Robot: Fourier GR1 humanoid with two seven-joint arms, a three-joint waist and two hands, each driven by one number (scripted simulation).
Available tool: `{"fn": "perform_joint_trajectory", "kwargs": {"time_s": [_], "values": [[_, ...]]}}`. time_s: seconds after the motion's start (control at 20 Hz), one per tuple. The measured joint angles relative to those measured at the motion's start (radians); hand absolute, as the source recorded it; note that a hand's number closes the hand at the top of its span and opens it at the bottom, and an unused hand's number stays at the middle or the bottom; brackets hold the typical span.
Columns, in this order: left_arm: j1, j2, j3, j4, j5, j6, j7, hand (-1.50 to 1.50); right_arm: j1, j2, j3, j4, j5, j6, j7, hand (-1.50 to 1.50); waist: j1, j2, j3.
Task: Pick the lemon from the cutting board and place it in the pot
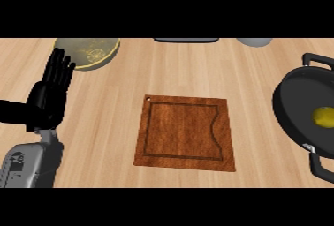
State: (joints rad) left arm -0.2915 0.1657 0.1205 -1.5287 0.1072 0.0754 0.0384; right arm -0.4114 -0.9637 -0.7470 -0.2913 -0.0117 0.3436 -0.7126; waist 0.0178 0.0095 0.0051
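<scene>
A yellow lemon [323,116] lies inside the black pot [291,101] at the right edge of the head view. The brown wooden cutting board [186,132] sits at the middle of the counter with nothing on it. My left hand [47,97] stands at the left side, fingers straight and pointing up, holding nothing. It is well apart from the board and the pot. My right hand does not show.
A yellowish plate [88,52] lies at the back left, just beyond my left hand's fingertips. A dark flat object [187,39] and a grey rounded object [254,41] poke in at the back edge. The pot's handle [321,167] sticks out near the lower right.
</scene>
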Motion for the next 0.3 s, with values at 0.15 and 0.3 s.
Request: {"fn": "perform_joint_trajectory", "kwargs": {"time_s": [0.15, 0.3], "values": [[-0.009, 0.000, 0.000, -0.003, -0.004, 0.006, 0.009, 0.00, 0.023, -0.033, -0.013, 0.041, -0.006, 0.023, -0.026, -1.50, 0.002, 0.001, 0.001], [0.006, 0.002, 0.001, -0.002, 0.000, -0.005, -0.005, 0.00, 0.047, -0.063, -0.026, 0.067, -0.014, 0.037, -0.032, -1.50, 0.003, 0.002, 0.002]]}}
